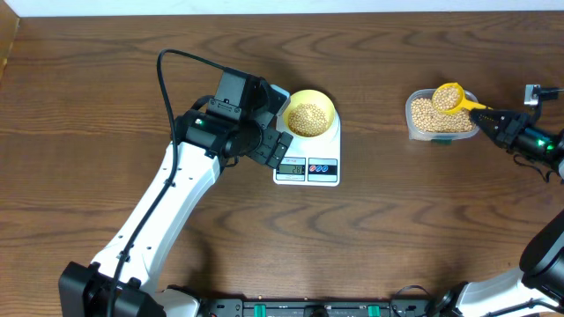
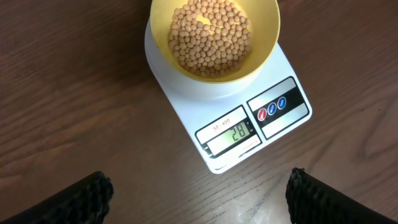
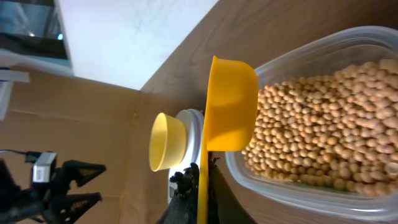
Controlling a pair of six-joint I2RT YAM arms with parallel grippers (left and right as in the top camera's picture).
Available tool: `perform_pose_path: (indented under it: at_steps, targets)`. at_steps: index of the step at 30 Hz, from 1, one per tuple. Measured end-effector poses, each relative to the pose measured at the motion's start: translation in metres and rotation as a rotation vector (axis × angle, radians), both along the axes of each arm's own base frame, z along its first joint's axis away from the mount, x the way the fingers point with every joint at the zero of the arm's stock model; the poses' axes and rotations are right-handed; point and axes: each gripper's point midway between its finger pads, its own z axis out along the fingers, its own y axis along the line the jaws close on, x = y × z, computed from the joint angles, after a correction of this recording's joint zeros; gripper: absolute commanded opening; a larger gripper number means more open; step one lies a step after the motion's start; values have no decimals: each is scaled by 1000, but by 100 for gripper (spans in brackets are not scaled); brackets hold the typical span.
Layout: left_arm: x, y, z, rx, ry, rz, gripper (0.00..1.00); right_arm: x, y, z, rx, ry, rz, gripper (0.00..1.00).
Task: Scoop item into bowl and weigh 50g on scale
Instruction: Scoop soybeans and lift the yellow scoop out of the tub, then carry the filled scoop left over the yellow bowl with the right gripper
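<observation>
Overhead: right pincer (image 1: pixel 494 118) w/ scoop (image 1: pixel 468 106) of beans (image 1: pixel 446 99) above tub (image 1: pixel 411 115)

Scoop in grip at the bean tub, bowl on scale beyond.
The right end effector (image 3: pixel 200 190) is clamped on the handle of the bright yellow scoop (image 3: pixel 230 102). The scoop's cup overlaps one end of the clear plastic tub (image 3: pixel 292 193), and the cup's inside is full of tan beans. The tub holds a deep layer of tan beans (image 3: pixel 323 124). Beyond the scoop, the pale yellow bowl (image 3: pixel 165 142) sits on the white scale (image 3: pixel 193 124), on the brown desk (image 3: pixel 280 25).
</observation>
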Motion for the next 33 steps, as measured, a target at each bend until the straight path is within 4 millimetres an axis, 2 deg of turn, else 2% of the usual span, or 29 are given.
perform_pose_path:
  at_steps: [7,12,21,33]
  targets:
    - [0,0,0,0,0,0,91,0,3,4,38,8,4,1]
    - [0,0,0,0,0,0,91,3,14,10,61,-14,39,1]
    - [0,0,0,0,0,0,91,16,49,20,74,-50,126,1]
    - [0,0,0,0,0,0,90,25,104,29,96,-57,251,1]
